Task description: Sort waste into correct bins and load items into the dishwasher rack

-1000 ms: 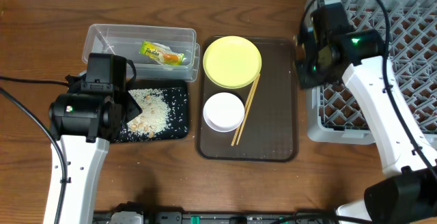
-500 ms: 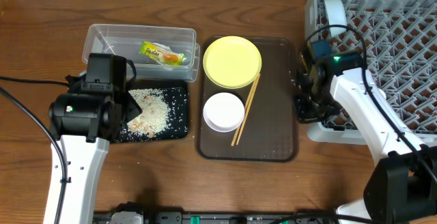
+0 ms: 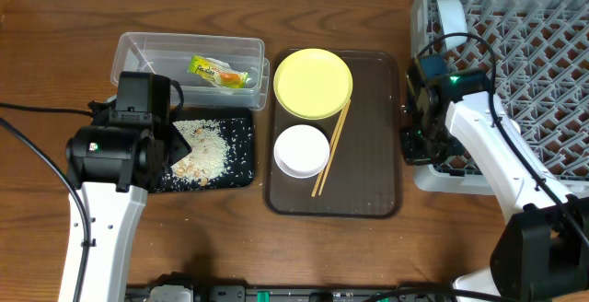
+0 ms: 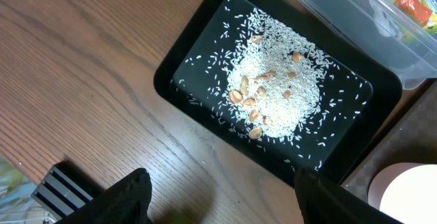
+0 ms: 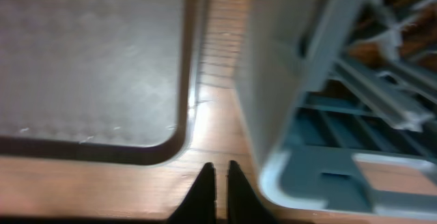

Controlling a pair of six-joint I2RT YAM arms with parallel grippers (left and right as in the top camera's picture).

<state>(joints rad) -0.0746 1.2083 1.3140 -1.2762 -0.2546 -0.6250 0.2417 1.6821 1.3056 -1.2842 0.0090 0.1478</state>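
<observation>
Lower now, we are resting right jaws, shut, empty, beside the dishwasher rack (image 3: 543,53); left jaws open, empty; wrapper (image 3: 221,72) in clear box, rice (image 3: 204,150) on black tray; plate (image 3: 313,83), bowl (image 3: 302,151), chopsticks (image 3: 329,153) waiting.

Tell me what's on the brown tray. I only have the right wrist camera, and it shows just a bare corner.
Observer: The brown tray holds a yellow plate, a white bowl and chopsticks.
Operator: Anything in the rack?
Observer: A pale blue bowl stands on edge in the rack's far left corner.
Operator: And the left arm?
Observer: The left gripper is open, near the black tray holding rice.
</observation>
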